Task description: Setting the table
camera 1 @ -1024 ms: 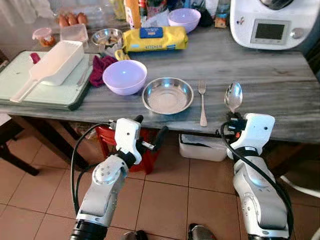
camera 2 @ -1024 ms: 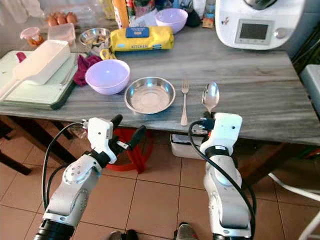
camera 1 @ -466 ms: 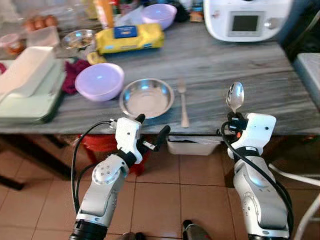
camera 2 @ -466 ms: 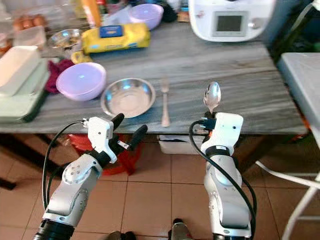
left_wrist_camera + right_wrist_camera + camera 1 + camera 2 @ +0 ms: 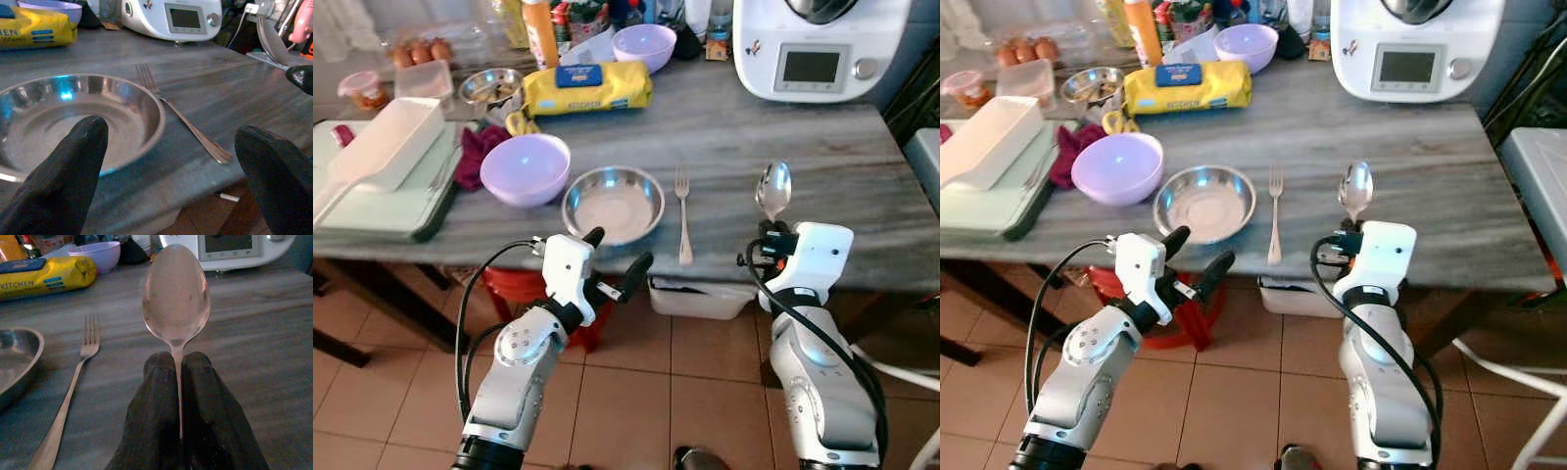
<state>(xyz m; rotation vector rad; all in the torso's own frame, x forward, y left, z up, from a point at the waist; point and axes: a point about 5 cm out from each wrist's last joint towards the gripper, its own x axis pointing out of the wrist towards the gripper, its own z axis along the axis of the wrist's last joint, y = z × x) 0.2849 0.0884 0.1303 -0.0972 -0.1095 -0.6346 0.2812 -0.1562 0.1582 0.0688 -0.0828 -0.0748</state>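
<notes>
With the camera having swung back toward the plate (image 5: pixel 613 204) and fork (image 5: pixel 683 213), the right gripper (image 5: pixel 771 233) stayed clamped on the spoon (image 5: pixel 772 189) above the table (image 5: pixel 862 196) edge, unplaced, while the left gripper (image 5: pixel 617 264) hung wide open.

Yellow package (image 5: pixel 46 276): the word "KITCHEN" in dark capitals can be read on its side in the right wrist view; a dark blue label sits on top of it, its lettering too small to read.
Same package, left wrist view: letters "IEN" at the picture's edge, with a line beneath that looks like "Wipers", blurred.
White kitchen appliance (image 5: pixel 820 44): a grey display panel on its front, no digits or words legible; a small dark mark on the white housing beside the panel, unreadable.
Orange bottle (image 5: pixel 1145 29): any label is too blurred to read.
Other things on the surface (image 5: pixel 862 166): no writing can be made out.
</notes>
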